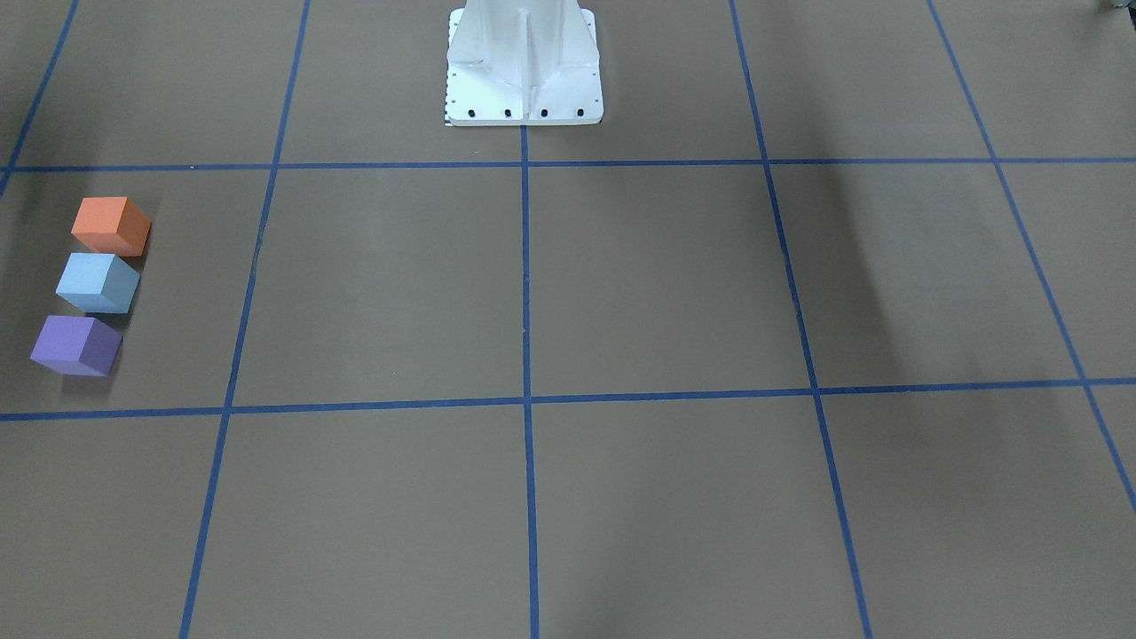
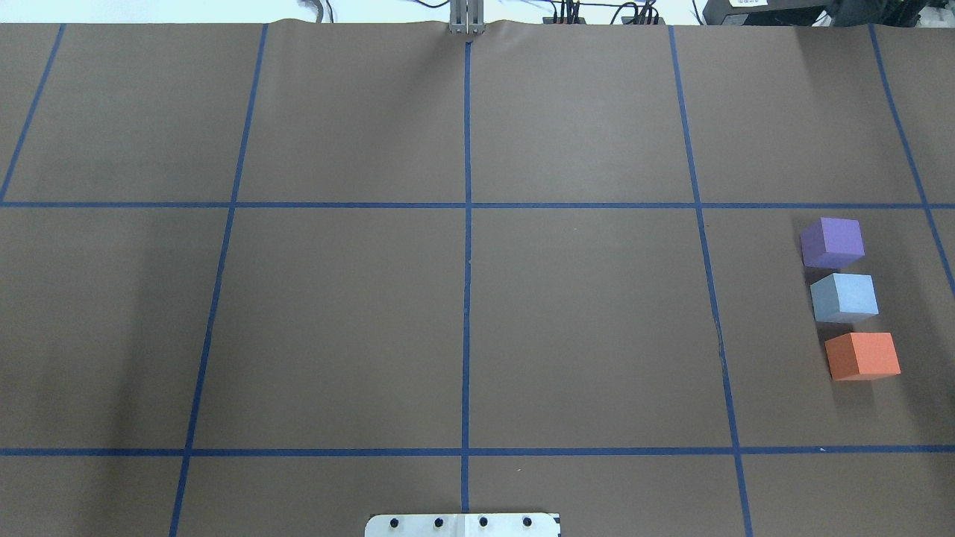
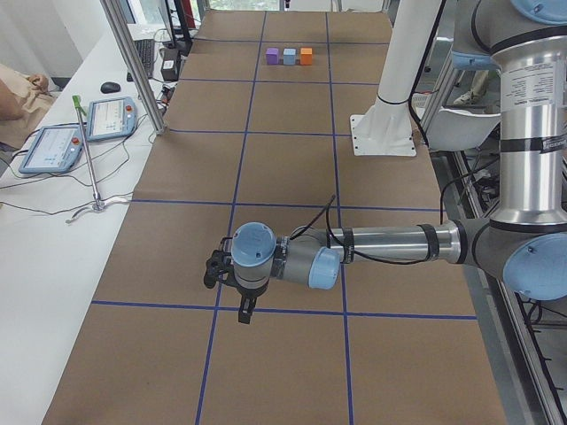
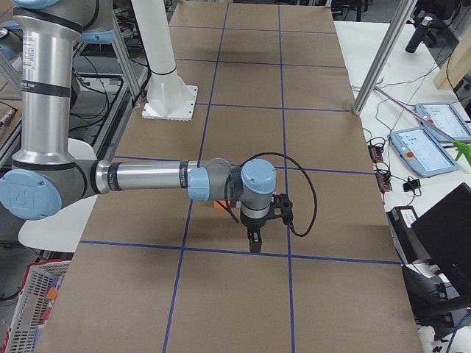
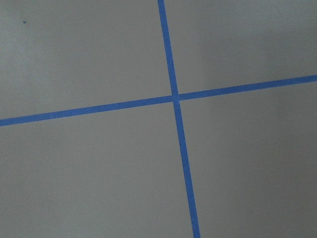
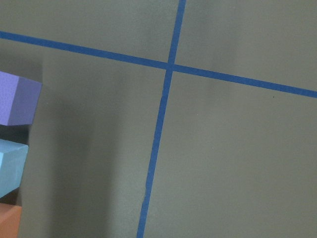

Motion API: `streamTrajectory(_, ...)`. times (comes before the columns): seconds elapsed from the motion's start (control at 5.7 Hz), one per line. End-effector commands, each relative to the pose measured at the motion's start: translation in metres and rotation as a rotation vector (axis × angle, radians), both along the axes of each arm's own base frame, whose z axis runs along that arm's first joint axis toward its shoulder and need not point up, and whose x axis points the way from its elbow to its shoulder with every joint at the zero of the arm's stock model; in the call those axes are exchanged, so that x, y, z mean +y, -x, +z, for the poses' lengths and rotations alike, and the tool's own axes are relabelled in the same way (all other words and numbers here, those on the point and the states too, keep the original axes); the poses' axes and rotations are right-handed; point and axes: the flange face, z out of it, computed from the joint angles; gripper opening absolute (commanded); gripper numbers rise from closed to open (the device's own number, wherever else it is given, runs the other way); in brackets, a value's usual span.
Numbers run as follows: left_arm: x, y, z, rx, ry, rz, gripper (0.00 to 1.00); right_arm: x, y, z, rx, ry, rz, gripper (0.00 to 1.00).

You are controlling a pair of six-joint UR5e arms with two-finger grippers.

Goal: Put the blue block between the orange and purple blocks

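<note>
- I see the blue block sitting between the orange block and the purple block, in one row on the right side of the table.
- Gaps are tiny; I can't tell if they touch.
- Left gripper hangs over a tape crossing, well apart from the blocks. Side view only, so I can't tell if it's clenched.
- Right gripper hangs near the row; again I can't tell its grip.
</note>
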Motion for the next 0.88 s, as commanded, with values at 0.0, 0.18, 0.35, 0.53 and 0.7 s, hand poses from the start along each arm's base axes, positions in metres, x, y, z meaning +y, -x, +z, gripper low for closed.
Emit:
streamTrajectory(0.0, 0.002, 0.002, 0.0, 0.001, -0.029, -0.004, 1.0, -0.001, 0.0, 0.0, -0.002, 0.008, 0.011, 1.0)
streamTrajectory(0.18, 0.012, 0.002, 0.012, -0.01, -0.009, -0.014, 1.0, -0.002, 0.0, 0.0, -0.002, -0.006, 0.012, 1.0)
streamTrajectory(0.35, 0.015, 0.003, 0.016, -0.003, -0.006, -0.015, 1.0, -0.002, 0.0, 0.0, -0.004, -0.011, 0.013, 1.0)
streamTrajectory(0.53, 0.033, 0.003, 0.026, -0.004, 0.007, -0.008, 1.0, -0.001, 0.0, 0.006, -0.003, 0.0, 0.012, 1.0)
streamTrajectory(0.7, 0.033, 0.003, 0.026, -0.013, 0.005, -0.009, 1.0, -0.001, 0.0, 0.006, -0.004, -0.004, 0.012, 1.0)
